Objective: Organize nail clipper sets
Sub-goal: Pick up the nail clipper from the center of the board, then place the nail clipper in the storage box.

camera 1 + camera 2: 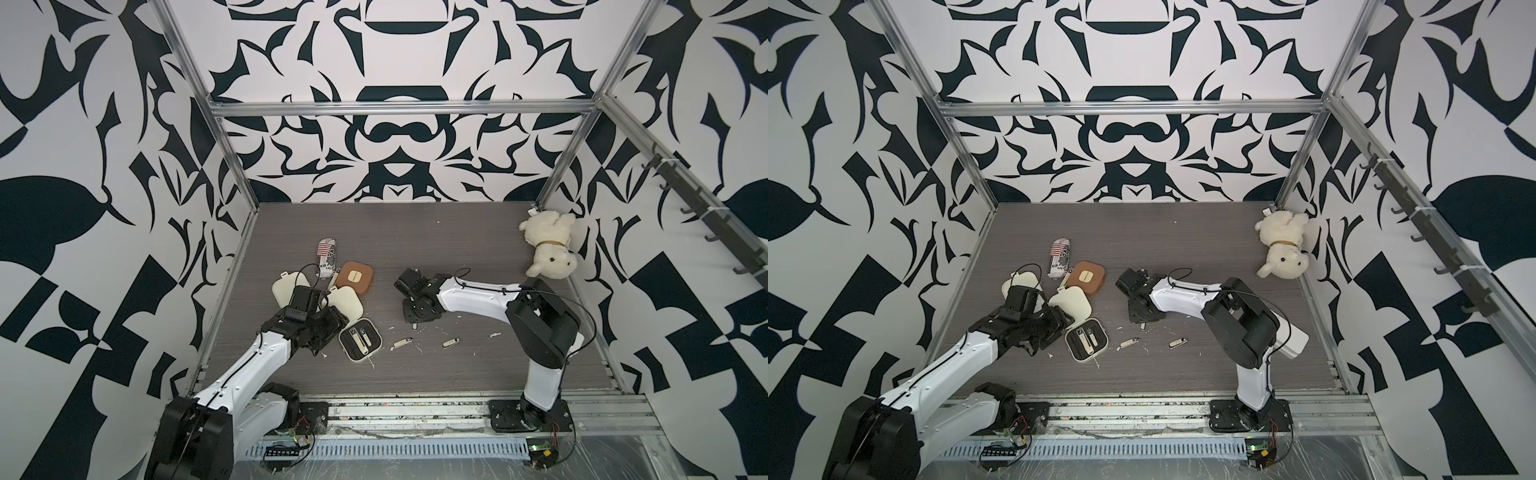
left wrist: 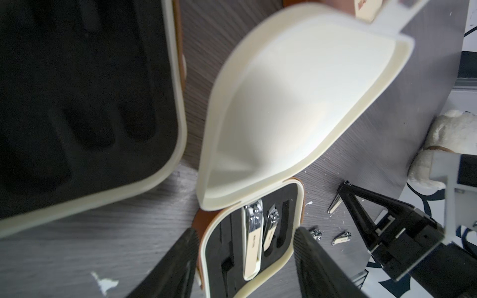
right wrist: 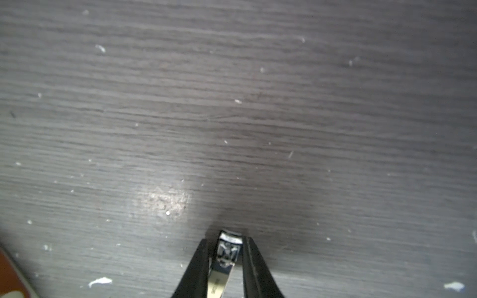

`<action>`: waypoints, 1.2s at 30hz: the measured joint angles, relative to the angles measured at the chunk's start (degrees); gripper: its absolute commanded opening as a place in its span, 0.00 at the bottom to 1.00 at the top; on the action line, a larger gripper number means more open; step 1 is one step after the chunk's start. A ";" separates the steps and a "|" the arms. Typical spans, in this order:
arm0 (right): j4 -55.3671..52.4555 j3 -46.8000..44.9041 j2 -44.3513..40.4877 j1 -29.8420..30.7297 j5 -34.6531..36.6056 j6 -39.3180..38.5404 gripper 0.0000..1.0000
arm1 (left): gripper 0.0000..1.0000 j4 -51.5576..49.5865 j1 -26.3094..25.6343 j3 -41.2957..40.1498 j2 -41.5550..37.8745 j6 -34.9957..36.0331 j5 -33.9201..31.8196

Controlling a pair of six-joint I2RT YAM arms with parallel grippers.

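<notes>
A: What lay nearest?
B: A loose clipper (image 1: pixel 403 343), flat on the table (image 1: pixel 478 257), on the near side of the right pincer (image 3: pixel 225 240) and toward the left one. A second loose clipper (image 1: pixel 451 343) lay level with it, off the right pincer's other side. Neither touched the pincer. White scraps (image 3: pixel 100 281) dotted the table around them.
A: And the right pincer itself?
B: It pointed down at the table, fingers closing around a clipper (image 3: pixel 227 260), whose metal end poked out past the tips.
A: The left pincer (image 2: pixel 245 229)?
B: Fingers apart, gripping nothing that I could see. The wrist view framed the open case (image 2: pixel 300 206) in the gap between them. From above, that case lay just beside the pincer, on the side facing the right pincer. Whether a finger touched it I couldn't tell.
A: What was in it?
B: A long clipper (image 2: pixel 253 245) and a short clipper (image 2: pixel 269 229), side by side in the black insert (image 2: pixel 227 232), with other slots bare. Its lid (image 1: pixel 347 305) stood tilted up, just beyond the pincer.
A: Farther out?
B: An empty case (image 2: pixel 182 129), cream and open, lay on the left pincer's outer side, partly hidden under the left arm (image 1: pixel 301 305). Beyond the lid sat the brown case (image 1: pixel 353 279), shut, with the can (image 1: pixel 326 257) beside it on the side away from the right pincer. The dog (image 1: pixel 548 245) lay in the far corner, well beyond the right pincer.
</notes>
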 measured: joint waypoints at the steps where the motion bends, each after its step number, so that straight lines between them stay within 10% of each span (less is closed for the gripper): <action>1: 0.04 0.04 0.04 0.00 -0.02 0.09 0.22 | 0.63 0.09 0.00 0.00 0.04 0.00 0.04; 18: -1.22 7.13 2.51 1.03 -1.03 -1.99 0.10 | 0.61 1.88 0.00 -2.27 0.83 -0.31 0.13; 36: 3.89 16.72 8.98 15.65 -1.16 -9.29 0.09 | 0.51 2.60 0.00 -4.39 0.85 -0.94 -0.13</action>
